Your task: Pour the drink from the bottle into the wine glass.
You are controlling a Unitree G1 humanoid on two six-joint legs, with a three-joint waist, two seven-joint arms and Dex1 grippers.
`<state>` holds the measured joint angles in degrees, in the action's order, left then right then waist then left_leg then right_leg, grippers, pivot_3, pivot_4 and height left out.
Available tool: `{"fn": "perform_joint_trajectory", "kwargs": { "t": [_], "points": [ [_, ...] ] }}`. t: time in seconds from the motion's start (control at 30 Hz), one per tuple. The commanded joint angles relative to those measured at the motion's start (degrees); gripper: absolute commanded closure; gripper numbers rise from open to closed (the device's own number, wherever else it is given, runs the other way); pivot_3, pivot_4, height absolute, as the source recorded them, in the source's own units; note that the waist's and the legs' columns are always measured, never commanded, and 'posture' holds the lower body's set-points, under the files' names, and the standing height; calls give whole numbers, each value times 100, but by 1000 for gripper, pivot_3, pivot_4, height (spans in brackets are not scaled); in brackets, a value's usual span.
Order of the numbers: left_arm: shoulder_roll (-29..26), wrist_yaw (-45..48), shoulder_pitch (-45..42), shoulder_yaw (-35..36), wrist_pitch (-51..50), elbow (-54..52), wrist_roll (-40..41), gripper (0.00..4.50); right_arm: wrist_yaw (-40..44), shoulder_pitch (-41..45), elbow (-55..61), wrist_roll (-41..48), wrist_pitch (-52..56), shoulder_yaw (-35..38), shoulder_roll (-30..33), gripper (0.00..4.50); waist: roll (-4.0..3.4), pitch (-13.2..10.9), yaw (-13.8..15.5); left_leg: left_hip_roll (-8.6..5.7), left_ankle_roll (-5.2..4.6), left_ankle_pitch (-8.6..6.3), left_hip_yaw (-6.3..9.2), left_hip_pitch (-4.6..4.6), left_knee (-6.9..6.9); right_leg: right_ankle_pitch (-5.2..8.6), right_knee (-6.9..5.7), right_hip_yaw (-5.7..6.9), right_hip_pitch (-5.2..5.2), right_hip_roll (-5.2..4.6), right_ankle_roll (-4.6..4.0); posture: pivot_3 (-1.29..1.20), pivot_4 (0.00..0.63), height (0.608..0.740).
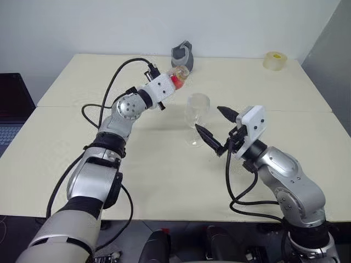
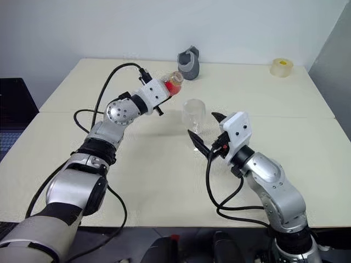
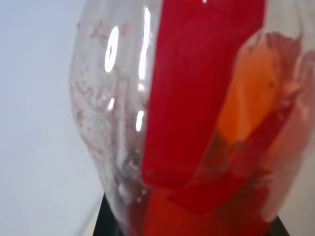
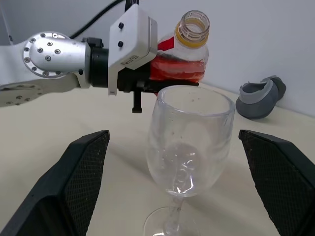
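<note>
Left gripper (image 4: 142, 73) clamped on bottle (image 4: 179, 59), uncapped & tipped w/ mouth above wine glass (image 4: 189, 147) rim, drink (image 4: 174, 71) pooled low, prob ready to pour, right gripper (image 1: 215, 129) spread wide either side of glass stem on desk (image 1: 164, 181), not touching, likely to steady it.

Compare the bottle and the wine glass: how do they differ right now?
The bottle is held off the table, tilted, in the left gripper; the wine glass stands upright on the table, ungripped. The bottle holds red-orange drink; the glass looks empty. Both are clear and open-topped.
</note>
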<state>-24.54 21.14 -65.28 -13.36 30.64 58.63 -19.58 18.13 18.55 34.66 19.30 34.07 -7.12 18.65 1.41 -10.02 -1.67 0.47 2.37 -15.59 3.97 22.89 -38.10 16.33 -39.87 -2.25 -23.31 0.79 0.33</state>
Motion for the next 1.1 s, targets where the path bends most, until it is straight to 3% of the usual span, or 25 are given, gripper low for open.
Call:
{"fn": "perform_joint_trajectory", "kwargs": {
  "t": [0.03,0.5,1.1],
  "points": [
    [-127,-502,-389,-168,601,109,-373,3600,-63,154,87,-90,-160,-15,-111,0,0,0,0,0,0,0,0,0,0,0,1,0,0,0,0,0,150,740],
    [-471,-1704,-773,-872,1385,556,-1575,3601,-196,407,-63,-144,39,97,-376,0,0,0,-4,0,0,0,-4,1,0,0,-4,4,-7,0,0,0,150,740],
    [-622,-2605,-1095,-1350,1530,703,-2315,3601,-41,266,102,-56,449,184,-196,0,0,0,-2,2,1,0,-34,1,1,0,-8,4,-13,-1,0,0,150,740]
  ]
}}
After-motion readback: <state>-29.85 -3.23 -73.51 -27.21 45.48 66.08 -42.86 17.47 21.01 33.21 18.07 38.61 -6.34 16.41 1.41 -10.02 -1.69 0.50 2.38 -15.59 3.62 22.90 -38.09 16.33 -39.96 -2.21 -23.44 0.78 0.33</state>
